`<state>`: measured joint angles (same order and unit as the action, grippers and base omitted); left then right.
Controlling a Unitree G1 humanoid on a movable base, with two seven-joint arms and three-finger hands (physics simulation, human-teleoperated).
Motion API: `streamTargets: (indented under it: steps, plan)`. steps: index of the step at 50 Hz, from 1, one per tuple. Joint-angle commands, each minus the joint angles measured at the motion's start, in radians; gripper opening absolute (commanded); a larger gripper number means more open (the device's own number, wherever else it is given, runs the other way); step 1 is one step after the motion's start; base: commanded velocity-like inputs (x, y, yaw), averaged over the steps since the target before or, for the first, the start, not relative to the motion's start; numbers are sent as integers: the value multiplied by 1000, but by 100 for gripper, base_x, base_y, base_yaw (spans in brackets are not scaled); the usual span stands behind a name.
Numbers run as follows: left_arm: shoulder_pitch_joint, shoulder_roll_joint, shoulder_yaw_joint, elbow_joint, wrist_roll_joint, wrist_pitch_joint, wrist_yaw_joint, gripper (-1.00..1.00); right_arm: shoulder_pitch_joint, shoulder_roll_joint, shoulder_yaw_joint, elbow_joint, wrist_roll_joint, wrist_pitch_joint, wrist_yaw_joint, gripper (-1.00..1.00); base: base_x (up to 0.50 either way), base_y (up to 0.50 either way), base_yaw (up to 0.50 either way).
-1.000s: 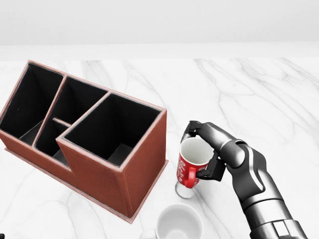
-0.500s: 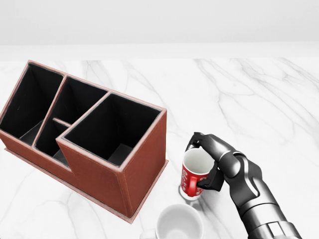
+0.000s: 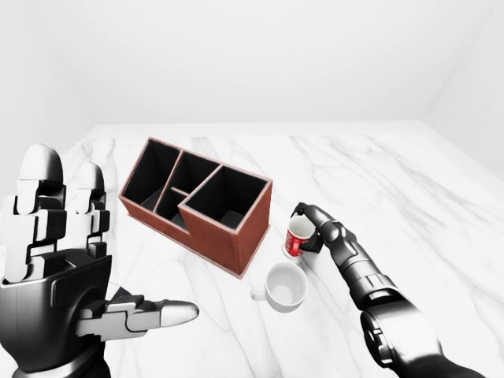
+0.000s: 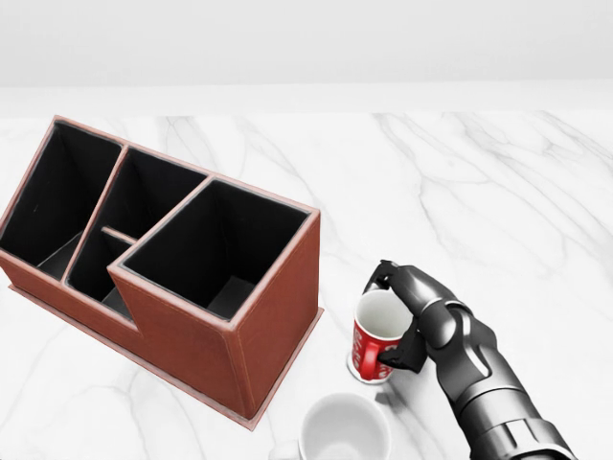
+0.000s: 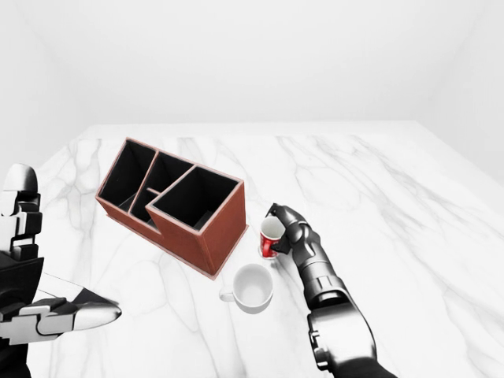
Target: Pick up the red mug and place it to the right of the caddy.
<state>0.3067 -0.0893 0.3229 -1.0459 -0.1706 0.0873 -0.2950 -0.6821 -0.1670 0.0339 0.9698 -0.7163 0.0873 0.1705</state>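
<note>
Right robot hand (image 4: 400, 321), dark metal with three fingers, is wrapped around a small red ceramic mug with a white interior (image 4: 375, 337), with fingers over the rim and down the mug's right side. The mug sits low, at or just above the white marble-patterned table (image 4: 498, 192); whether its base touches the surface is hard to tell. It is just to the right of a reddish-brown leather-look caddy with four black compartments (image 4: 273, 316), and just above a plain white mug (image 4: 343, 431) in the head view. The left robot hand (image 3: 59, 268) is raised near the camera, fingers spread and holding nothing.

The red mug is probably rigid, light and glossy, so slippery under metal fingers and liable to chip if dropped. A firm hold across the rim and body, or through the handle, looks the safest.
</note>
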Motion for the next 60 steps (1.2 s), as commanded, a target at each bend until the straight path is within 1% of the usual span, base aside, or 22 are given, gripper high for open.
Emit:
streamTargets:
  steps: [1,7,19,31,32,33,34,35,38,44,49,51,54,56,60]
  plan:
    - [-7,-1,7,-1,-2,0,-3,100,-21,9,1,76,-10,0,-54,-100,0,0,0]
    - [-8,-5,3,7,6,0,-6,100,-39,12,4,151,-9,0,-90,-100,0,0,0]
    - [-1,-8,6,0,0,0,-12,100,-51,12,4,185,-1,0,-116,-100,0,0,0]
    - [12,21,5,-1,-34,0,14,100,-57,7,3,205,5,0,-128,-100,0,0,0]
    - [13,19,6,-1,-34,0,13,100,-58,7,4,204,3,0,-131,-73,0,0,0]
    - [12,17,6,-1,-31,0,12,100,-60,6,3,207,3,0,-133,-16,0,0,0]
    - [9,15,7,-1,-29,0,14,100,-61,5,3,209,3,0,-135,66,0,0,0]
    - [9,16,8,-1,-30,0,14,100,-62,4,3,212,3,0,-134,100,0,0,0]
    - [12,21,14,-1,-42,0,16,100,-54,1,3,195,2,0,-129,100,0,0,0]
    - [17,28,7,-1,-47,0,24,100,-24,-6,4,156,-5,0,-118,100,0,0,0]
    - [28,45,4,-1,-67,0,41,100,31,-16,3,103,-14,0,-109,100,0,0,0]
    - [31,48,-1,-1,-69,0,46,100,55,-21,1,50,-19,0,-88,100,1,0,0]
    - [27,52,-5,-1,-67,0,51,100,139,-34,0,-114,-45,0,-23,100,0,0,0]
    - [29,51,-8,-1,-64,0,50,100,220,-42,-3,-259,-76,0,34,100,0,0,0]
    - [30,47,-16,-1,-55,0,48,100,330,-57,-25,-430,-127,0,102,100,0,0,0]
